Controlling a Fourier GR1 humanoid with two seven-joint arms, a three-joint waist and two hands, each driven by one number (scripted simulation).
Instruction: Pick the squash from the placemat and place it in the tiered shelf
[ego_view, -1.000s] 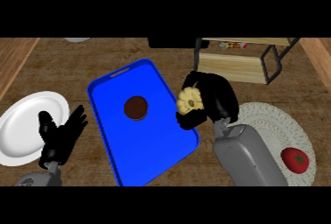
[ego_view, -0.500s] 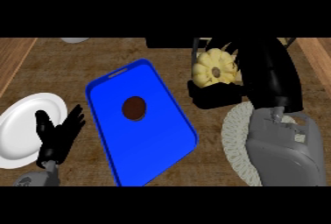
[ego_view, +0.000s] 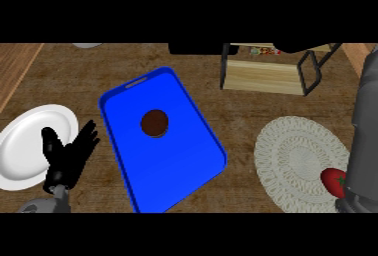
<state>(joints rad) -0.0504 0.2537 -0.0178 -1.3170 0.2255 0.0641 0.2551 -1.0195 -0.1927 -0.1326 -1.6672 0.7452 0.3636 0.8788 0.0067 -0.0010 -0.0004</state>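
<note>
**Counter view: squash out of sight, right arm crowding the edge**

Brown counter (ego_view: 74, 75) is filling the view. Nearest, at eight o'clock, the left hand (ego_view: 68, 157) is resting with fingers spread and holding nothing, lying over the rim of a white plate (ego_view: 22, 150). At four o'clock a red fruit (ego_view: 334, 180) is sitting on the edge of the round woven placemat (ego_view: 295, 150), which is otherwise lying bare. Beside it the right forearm (ego_view: 363, 135) is running up the three o'clock edge. Only a bit of the right hand is showing at the top edge, over the shelf, so its fingers cannot be judged. In the middle a blue tray (ego_view: 173, 165) is carrying a brown disc (ego_view: 154, 122). Farthest, at one o'clock, the tiered shelf (ego_view: 266, 75) is standing with its wooden lower level showing no squash.

A moment ago the right hand was holding the squash up by the shelf; now the squash is missing from view and only a bit of the hand is showing. Whether the squash is already resting in the shelf cannot be told, so the placing is probably under way but unconfirmed.
</note>
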